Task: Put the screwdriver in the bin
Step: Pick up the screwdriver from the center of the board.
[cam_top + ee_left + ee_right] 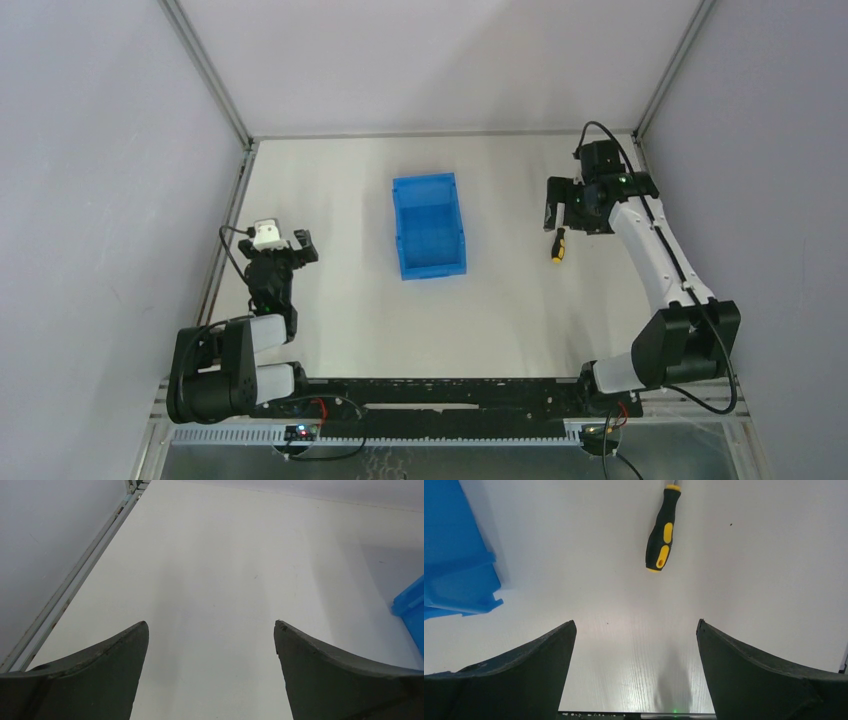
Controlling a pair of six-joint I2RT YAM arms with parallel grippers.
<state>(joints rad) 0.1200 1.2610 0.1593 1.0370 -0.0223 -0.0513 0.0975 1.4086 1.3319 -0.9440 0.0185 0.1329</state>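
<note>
Screwdriver point(660, 535) lies apart from bin point(428, 183), table point(510, 275) between | right claw point(635, 622) spread near it | left claw point(210, 622) spread

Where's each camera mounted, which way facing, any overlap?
Top external: above and behind the robot, looking down on table, bin, screwdriver; both arms show.
Left wrist: on the left arm, looking along the table; own open jaws, bin corner at right.
Right wrist: looking down at the screwdriver handle; own open jaws, bin at left.
Shared: all three see the bin.
</note>
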